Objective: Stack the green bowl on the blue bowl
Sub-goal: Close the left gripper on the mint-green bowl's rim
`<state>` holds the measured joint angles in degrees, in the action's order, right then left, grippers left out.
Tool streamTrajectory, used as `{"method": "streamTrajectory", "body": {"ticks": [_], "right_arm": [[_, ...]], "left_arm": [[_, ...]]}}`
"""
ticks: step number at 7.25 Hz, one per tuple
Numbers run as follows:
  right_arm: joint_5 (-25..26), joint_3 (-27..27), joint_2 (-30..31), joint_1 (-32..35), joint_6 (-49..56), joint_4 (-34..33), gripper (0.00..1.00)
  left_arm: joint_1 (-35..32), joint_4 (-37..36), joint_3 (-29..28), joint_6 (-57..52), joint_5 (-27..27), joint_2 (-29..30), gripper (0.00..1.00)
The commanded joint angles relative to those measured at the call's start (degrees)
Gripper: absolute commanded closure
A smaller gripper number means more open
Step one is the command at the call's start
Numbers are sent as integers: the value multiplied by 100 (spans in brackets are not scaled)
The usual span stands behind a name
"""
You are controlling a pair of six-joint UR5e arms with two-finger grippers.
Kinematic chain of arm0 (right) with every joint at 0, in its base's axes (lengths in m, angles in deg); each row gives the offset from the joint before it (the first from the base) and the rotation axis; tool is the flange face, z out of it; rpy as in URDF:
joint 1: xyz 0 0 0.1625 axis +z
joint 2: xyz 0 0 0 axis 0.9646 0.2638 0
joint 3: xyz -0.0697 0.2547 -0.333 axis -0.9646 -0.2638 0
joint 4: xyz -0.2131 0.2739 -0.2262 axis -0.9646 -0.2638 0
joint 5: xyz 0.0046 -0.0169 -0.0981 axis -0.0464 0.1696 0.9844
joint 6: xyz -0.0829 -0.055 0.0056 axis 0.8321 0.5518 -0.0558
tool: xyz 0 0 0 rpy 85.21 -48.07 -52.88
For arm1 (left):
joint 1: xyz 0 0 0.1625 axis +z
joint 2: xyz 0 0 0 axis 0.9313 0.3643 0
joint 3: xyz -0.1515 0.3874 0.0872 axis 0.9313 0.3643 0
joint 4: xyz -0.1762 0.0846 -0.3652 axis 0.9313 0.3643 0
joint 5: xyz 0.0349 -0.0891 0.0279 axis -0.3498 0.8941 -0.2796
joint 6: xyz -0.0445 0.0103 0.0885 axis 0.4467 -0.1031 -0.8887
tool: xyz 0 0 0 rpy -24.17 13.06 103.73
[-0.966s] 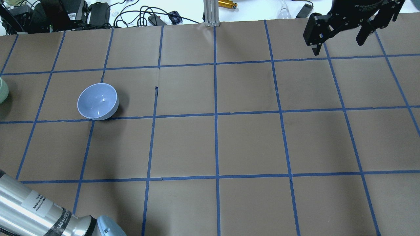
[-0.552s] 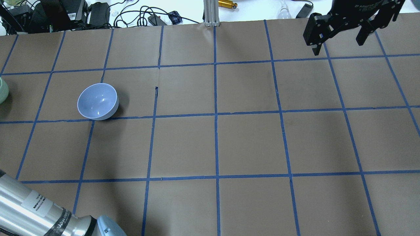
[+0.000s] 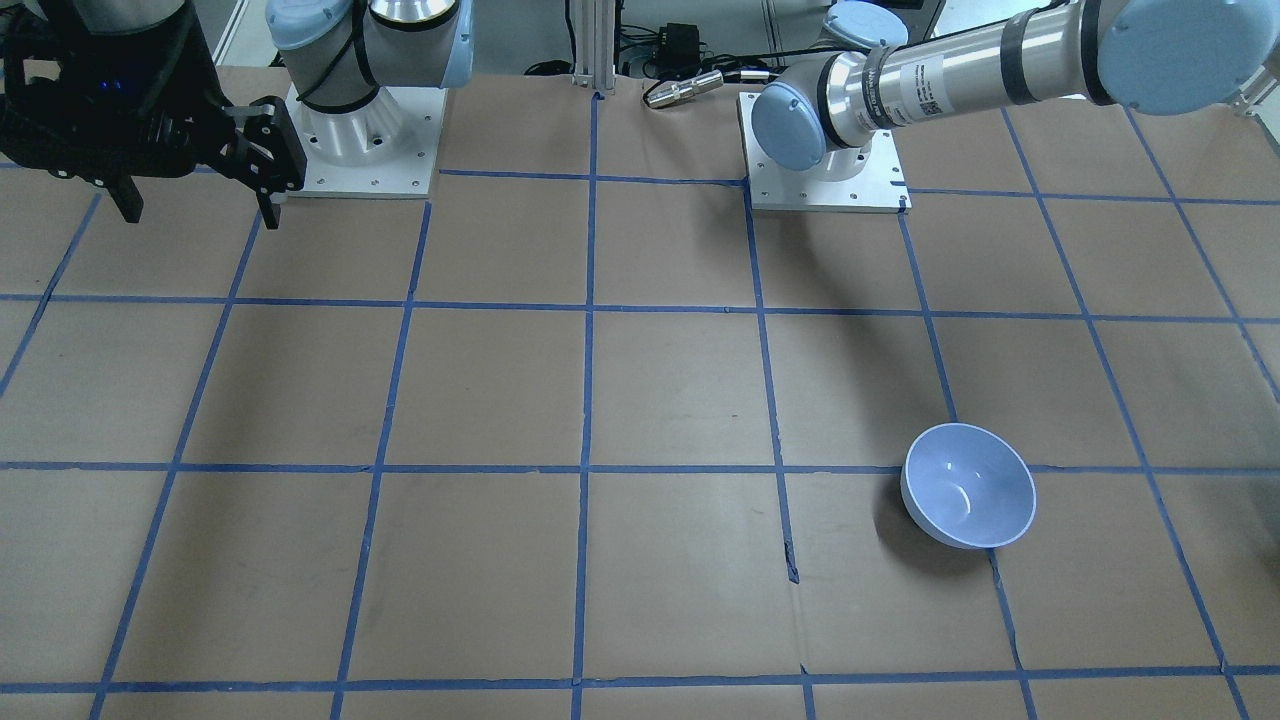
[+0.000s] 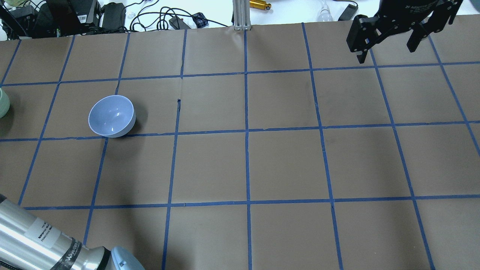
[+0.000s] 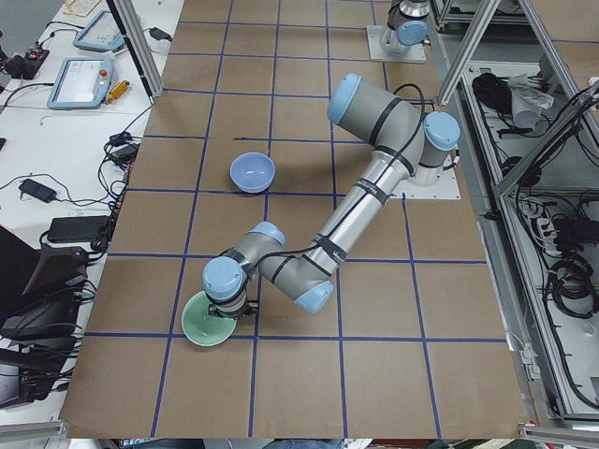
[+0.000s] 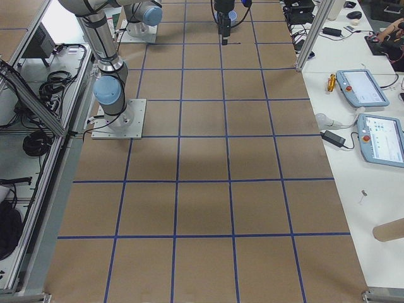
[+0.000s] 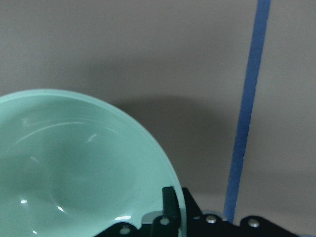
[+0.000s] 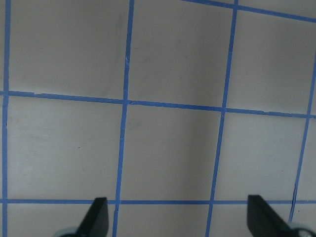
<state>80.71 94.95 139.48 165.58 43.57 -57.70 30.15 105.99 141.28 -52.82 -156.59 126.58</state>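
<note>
Mint-green glossy round bowl (image 5: 208, 327) low near the counter's (image 4: 285, 161) left-end edge, nearer the operators' long edge than the robot's, rim up. Met at that rim by the left claw (image 5: 225, 307), one dark finger (image 7: 169, 197) lying along the rim's inner side in the wrist view; cannot tell whether pinched or merely straddled, with the second finger just outside the rim. Pale lavender-blue glossy round bowl (image 4: 111, 116) upright further in from that same end, well apart from the green one, with only counter between. Right claw (image 4: 386, 50) spread wide, empty, held high over the counter's right end.

Likely trouble: a slip out of a thin rim pinch on slick glazed ware, then a tilt or a drop during the lift. Also possible: a sag under a one-sided hold, hence a crooked arrival and a knock on the blue rim, enough to skid that probably light bowl or leave the green one cocked instead of nested. Worth carrying level and lowering dead centre.

Open run of counter between the two bowls; scant margin behind, by the left-end edge.
</note>
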Motion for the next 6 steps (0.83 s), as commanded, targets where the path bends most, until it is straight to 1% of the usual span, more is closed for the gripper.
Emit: {"method": "streamTrajectory", "body": {"ticks": [1,4,5,6], "right_arm": [[0,0,0,0,0,0,0],[0,0,0,0,0,0,0],[0,0,0,0,0,0,0],[0,0,0,0,0,0,0]], "left_arm": [[-10,26,1,-13,-3,-61,100],[-265,193,97,-21,-135,-403,100],[-430,245,333,-39,-152,-665,100],[-632,402,683,-48,-161,-1111,100]]}}
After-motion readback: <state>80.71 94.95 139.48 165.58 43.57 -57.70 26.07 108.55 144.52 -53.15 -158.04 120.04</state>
